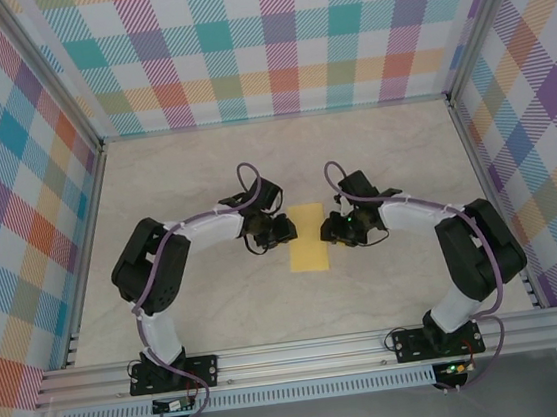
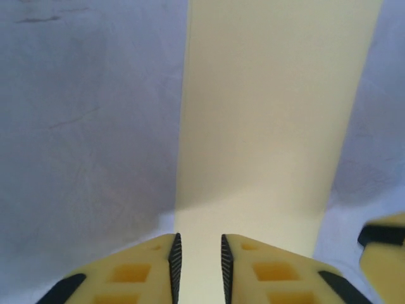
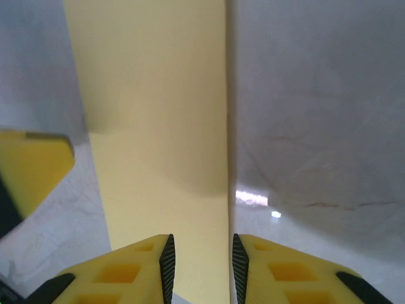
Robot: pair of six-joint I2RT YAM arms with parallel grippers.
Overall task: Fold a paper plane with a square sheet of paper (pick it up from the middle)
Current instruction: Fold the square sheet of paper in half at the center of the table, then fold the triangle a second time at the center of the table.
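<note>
While the thin yellow folded paper strip point(image 1: 308, 237) lies mid-worktop point(image 1: 204, 177), the left hand point(image 1: 279, 232) at nine o'clock and right hand point(image 1: 337, 228) at three, both narrowly parted and empty, should rise without dragging it.

The square sheet of paper point(image 1: 308, 237) is seen as a narrow, pale yellow rectangle, roughly twice as long as it is wide. It is laid flat on the counter point(image 1: 195, 178), near the counter's middle. In the overhead view its long edges are aligned from 12 o'clock to 6 o'clock. The surface is plain and smooth, and the edges are straight. A thin shadow is cast along one long edge.
</note>
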